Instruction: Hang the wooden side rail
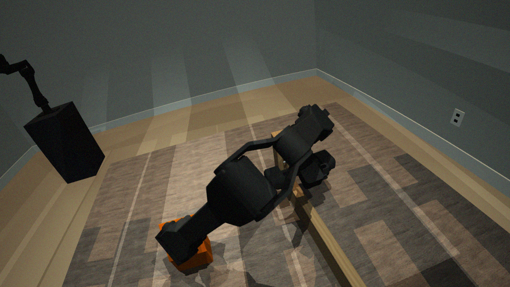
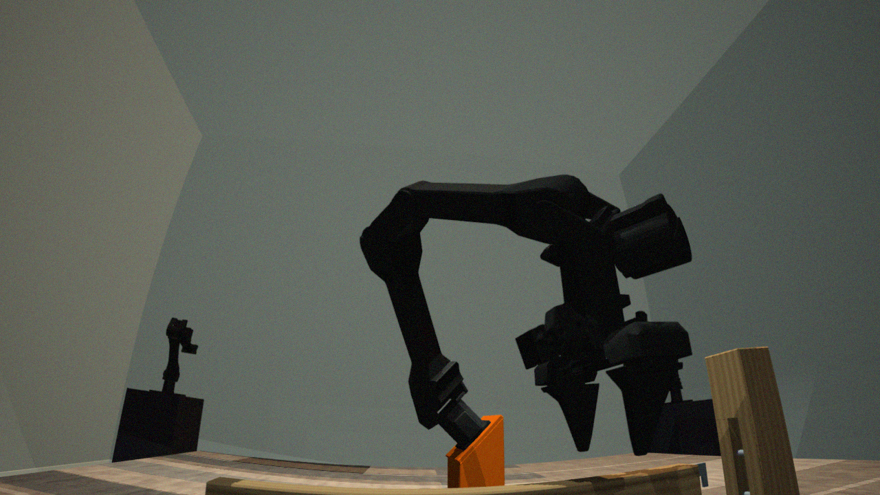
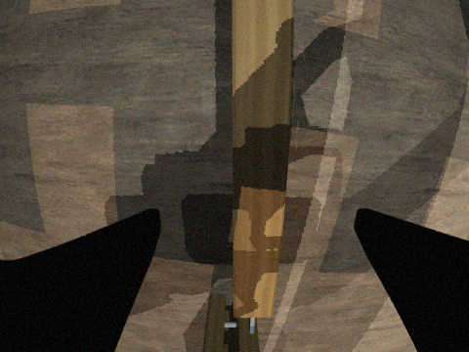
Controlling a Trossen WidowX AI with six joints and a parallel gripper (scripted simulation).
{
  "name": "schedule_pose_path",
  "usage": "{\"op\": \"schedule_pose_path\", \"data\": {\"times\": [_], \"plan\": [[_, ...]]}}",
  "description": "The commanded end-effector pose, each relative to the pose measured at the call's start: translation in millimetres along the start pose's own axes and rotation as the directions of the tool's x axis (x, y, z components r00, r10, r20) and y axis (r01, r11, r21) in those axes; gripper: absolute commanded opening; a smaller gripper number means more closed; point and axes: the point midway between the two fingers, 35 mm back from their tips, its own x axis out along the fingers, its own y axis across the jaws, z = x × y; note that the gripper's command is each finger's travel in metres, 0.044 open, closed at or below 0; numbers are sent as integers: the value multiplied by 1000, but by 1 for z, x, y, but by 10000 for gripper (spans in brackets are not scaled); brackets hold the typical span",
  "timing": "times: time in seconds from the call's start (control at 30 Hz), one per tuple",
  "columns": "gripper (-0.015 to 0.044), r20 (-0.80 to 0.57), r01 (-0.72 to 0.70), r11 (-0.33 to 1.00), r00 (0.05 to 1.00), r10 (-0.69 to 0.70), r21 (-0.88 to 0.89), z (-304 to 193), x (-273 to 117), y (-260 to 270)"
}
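Gripper: fingers wide apart, pointing down, holding nothing. In the wrist view, the wooden rail runs between the fingertips' lines from twelve toward six o'clock, its end near the post.

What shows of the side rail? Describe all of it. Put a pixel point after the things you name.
The side rail [image 1: 326, 235] [image 2: 584, 486] [image 3: 264, 108] is a long, straight, squared beam of pale, grained wood, patched with shadow. It lies low, unhung; a steel-grey hook [image 2: 703, 474] [image 3: 252, 326] juts from its end, short of the post [image 1: 276, 151] [image 2: 747, 418] [image 3: 215, 328]. The second hook isn't distinguishable. The open gripper [image 1: 294, 178] [image 2: 612, 452] [image 3: 261, 219] isn't gripping it.
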Motion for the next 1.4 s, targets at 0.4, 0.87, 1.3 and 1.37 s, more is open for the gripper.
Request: {"op": "schedule_pose_path", "data": {"times": [0.4, 0.87, 1.3, 1.37], "plan": [[440, 5, 5, 1000, 1000, -5, -7, -1, 26, 0], [440, 6, 5, 1000, 1000, -5, -7, 0, 49, 0], [440, 8, 5, 1000, 1000, -5, -7, 1, 69, -2], [440, 9, 5, 1000, 1000, -5, -7, 1, 72, -2]]}}
